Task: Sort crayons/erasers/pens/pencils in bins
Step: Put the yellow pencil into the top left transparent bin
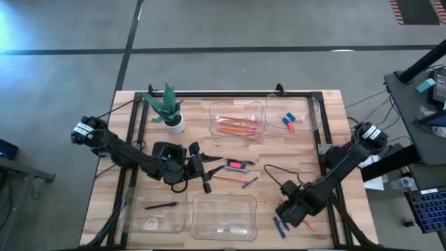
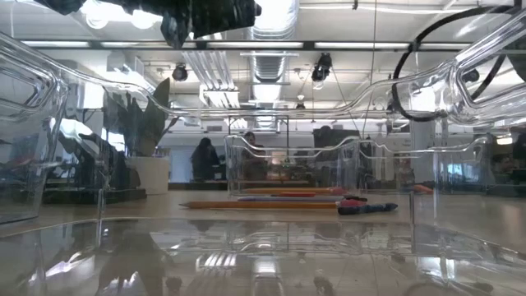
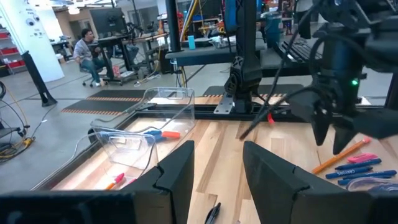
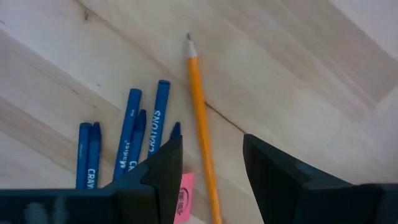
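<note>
My right gripper (image 4: 211,168) points down, open, low over the table's near right part (image 1: 289,213). An orange pencil (image 4: 200,118) lies on the wood and runs in between its fingers. Beside it lie several dark-blue crayons (image 4: 130,134) and a pink eraser (image 4: 184,198). My left gripper (image 3: 217,180) hangs open and level over the table's middle (image 1: 208,174), with nothing between its fingers. Two far bins hold pencils (image 1: 235,124) and erasers (image 1: 288,120). A black pen (image 1: 161,206) lies at the near left bin (image 1: 150,217).
A near bin (image 1: 223,216) stands at the front middle. A small black box (image 1: 237,165), an orange pencil (image 1: 228,178) and a bluish pen (image 1: 249,183) lie mid-table. A potted plant (image 1: 169,110) stands far left. A black cable (image 1: 274,174) trails across the wood.
</note>
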